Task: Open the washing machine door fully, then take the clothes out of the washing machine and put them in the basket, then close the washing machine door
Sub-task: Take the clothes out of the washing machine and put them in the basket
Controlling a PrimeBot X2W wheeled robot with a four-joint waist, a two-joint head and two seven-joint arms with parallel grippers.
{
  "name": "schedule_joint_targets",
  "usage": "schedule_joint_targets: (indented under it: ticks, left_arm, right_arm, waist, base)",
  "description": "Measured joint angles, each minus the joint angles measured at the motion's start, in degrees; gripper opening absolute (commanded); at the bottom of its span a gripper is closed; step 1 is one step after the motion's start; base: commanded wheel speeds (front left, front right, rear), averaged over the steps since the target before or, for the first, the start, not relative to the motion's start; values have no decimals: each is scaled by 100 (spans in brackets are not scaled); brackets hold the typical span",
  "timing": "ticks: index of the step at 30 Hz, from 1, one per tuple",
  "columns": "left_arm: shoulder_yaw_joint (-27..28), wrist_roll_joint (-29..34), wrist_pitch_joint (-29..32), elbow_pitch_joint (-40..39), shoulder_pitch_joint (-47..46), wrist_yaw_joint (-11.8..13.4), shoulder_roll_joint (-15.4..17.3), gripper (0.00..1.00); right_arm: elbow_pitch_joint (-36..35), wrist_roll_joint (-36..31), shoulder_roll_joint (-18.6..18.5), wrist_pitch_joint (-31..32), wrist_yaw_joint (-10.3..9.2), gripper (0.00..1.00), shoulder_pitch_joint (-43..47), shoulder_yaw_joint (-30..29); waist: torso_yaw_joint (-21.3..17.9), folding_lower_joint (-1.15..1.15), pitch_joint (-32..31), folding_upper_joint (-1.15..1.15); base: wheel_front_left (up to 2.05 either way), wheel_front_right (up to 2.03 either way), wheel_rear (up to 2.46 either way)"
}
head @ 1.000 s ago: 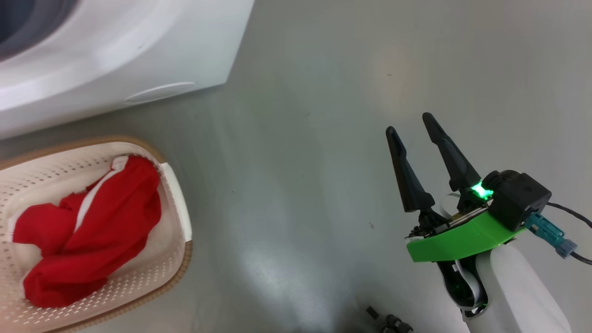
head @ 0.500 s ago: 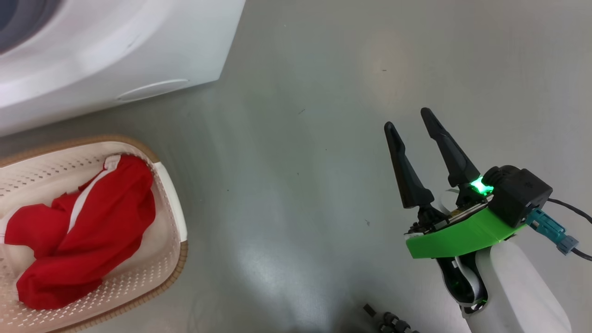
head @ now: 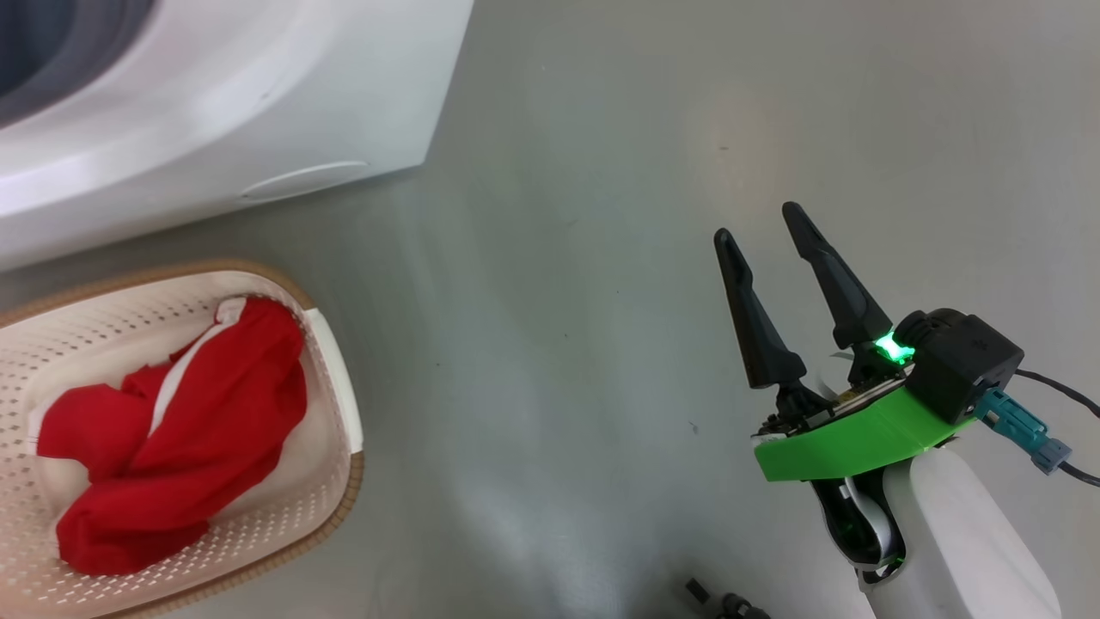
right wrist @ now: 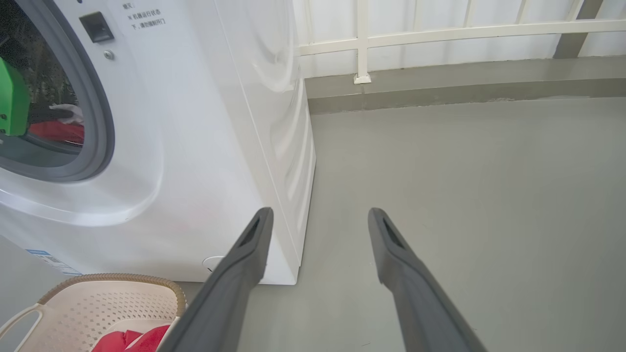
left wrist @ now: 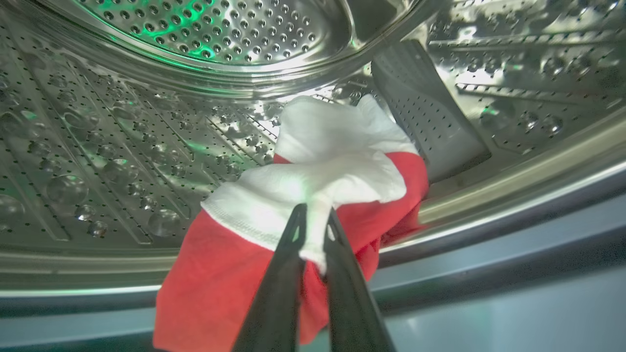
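My left end effector is inside the washing machine. Its two fingers are pressed almost together, pinching a fold of the white cloth that lies over a red garment. That bundle sits low in the steel drum, against the drum's front lip and just beside a grey paddle. In the right wrist view, the green mount of my left arm reaches in through the round mouth ringed by the grey gasket.

My right end effector hangs over the bare grey floor, its fingers spread wide with nothing between them, well apart from the machine's front corner.

The basket stands on the floor just before the machine's lower front, near its small round flap. More red clothes with a white strip lie heaped in it, reaching up towards its rim.
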Motion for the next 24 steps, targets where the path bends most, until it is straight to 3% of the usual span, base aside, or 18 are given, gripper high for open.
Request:
schedule_joint_targets:
  ticks: [12, 17, 24]
  left_arm:
    - [472, -853, -1093, -517, 762, 47, -400, 0]
    - [597, -1105, -1533, -1038, 1377, 132, -720, 0]
    - [811, -1389, -1956, -2131, 2254, 455, -987, 0]
  right_arm:
    - [63, -227, -3, 0, 0, 100, 34, -9]
    - [116, -417, -4, 0, 0, 100, 194, -43]
    - [158, -534, -8, 0, 0, 100, 385, -174]
  waist:
    - [229, 0, -414, 0]
    - [367, 0, -649, 0]
    - [589, 0, -993, 0]
  base:
    - [0, 0, 0]
    - [0, 0, 0]
    - [0, 0, 0]
